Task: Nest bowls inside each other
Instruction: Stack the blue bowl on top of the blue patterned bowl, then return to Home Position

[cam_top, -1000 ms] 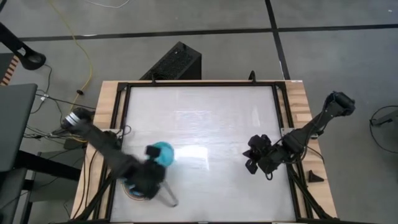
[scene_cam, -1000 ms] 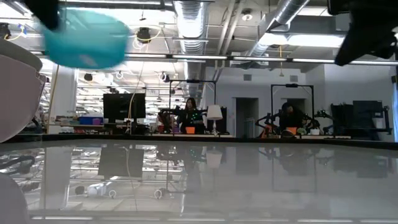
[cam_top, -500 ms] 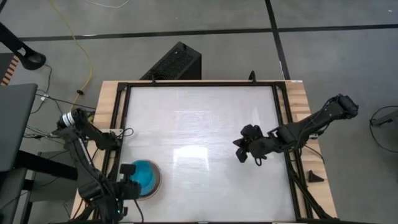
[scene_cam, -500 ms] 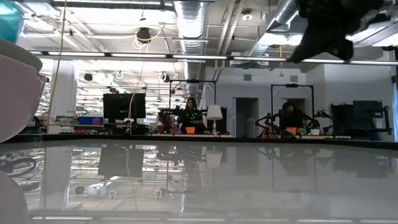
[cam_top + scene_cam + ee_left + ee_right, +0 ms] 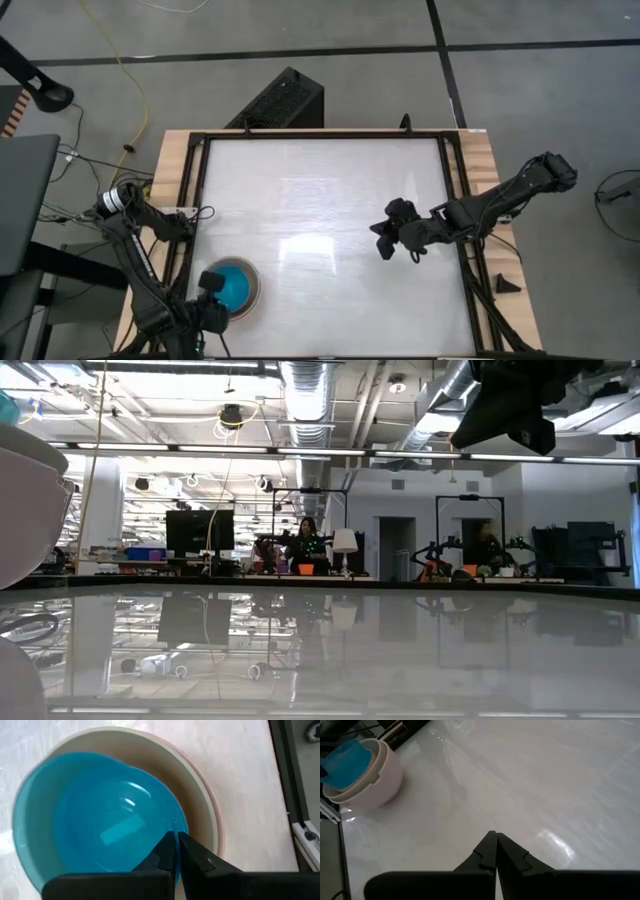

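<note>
A small teal bowl (image 5: 235, 285) hangs over a stack of nested bowls (image 5: 375, 780) at the table's near left corner. The stack's outer bowl is cream-white, with a pink rim (image 5: 216, 822) and a beige rim (image 5: 197, 795) inside it. My left gripper (image 5: 176, 842) is shut on the teal bowl (image 5: 95, 830) from its near-left side. The teal bowl (image 5: 345, 760) stands tilted, partly above the stack's rims. My right gripper (image 5: 383, 245) hovers shut over the table's right half, with nothing between its fingers (image 5: 487, 847). My left gripper pinches the teal bowl's wall at the rim (image 5: 172, 827), one finger inside and one outside. The fingers come steeply from above. The bowl is tilted over the stack's mouth. I cannot tell whether its bottom rests on the bowl beneath.
The white tabletop (image 5: 320, 200) is bare between the stack and my right gripper. A black frame (image 5: 195, 200) runs along the table's edges. In the low view my right gripper (image 5: 510, 415) hangs high above the surface.
My left gripper has carried the teal bowl from above the table's left half toward the near left corner and lowered it over the stack. My right gripper has moved a little toward the table's left edge and tipped up.
</note>
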Motion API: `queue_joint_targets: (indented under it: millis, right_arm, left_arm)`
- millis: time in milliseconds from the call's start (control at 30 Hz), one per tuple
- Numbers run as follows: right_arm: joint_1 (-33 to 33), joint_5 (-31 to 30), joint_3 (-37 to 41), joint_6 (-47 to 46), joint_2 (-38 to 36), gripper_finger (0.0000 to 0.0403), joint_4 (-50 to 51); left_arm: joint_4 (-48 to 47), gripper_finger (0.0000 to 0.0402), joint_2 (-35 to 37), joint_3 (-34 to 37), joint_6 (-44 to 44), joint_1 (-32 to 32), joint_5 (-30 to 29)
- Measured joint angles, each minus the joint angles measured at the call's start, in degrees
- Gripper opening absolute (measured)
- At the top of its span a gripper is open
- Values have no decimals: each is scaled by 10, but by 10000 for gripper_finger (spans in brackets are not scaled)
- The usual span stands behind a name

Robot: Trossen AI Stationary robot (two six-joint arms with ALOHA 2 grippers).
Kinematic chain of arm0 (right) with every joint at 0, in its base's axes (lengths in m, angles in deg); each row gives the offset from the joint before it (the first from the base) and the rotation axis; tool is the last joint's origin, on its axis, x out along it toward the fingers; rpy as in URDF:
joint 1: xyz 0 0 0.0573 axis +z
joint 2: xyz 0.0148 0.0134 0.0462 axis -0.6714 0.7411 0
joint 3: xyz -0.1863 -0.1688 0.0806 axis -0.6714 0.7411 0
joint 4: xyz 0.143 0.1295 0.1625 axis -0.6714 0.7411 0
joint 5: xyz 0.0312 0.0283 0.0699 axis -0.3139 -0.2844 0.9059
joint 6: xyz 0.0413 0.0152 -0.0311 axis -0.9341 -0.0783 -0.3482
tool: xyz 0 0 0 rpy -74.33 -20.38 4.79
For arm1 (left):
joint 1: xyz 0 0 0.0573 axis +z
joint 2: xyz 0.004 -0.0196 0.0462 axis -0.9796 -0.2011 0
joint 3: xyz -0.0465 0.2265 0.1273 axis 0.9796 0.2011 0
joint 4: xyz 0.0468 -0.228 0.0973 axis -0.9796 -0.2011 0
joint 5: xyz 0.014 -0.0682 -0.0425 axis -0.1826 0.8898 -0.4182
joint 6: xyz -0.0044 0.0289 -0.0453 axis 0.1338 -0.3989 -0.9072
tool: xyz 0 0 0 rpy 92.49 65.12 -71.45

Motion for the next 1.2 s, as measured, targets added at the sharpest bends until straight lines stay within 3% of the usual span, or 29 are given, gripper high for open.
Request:
queue_joint_targets:
  millis: [167,533,767,900,1000,1100,1167,1200]
  right_arm:
    - [0,3,0,0,0,31,-9]
    - [5,7,0,7,0,31,-7]
    - [5,9,0,22,0,31,-8]
    - [5,9,0,33,0,31,-10]
    - [5,10,0,49,0,31,-14]
    - [5,25,0,97,-3,31,-13]
    - [5,28,0,132,-9,31,-21]
    - [5,34,0,152,-15,31,-33]
  left_arm:
    - [-17,8,0,0,5,1,3]
    - [-23,98,0,-1,0,4,27]
    - [-21,122,6,-45,28,4,51]
    - [-21,123,27,-83,65,19,-38]
    - [2,123,45,-86,95,49,-183]
    - [63,123,71,-86,202,105,-312]
    - [155,123,91,-77,309,159,-322]
    - [211,123,103,-66,362,190,-291]
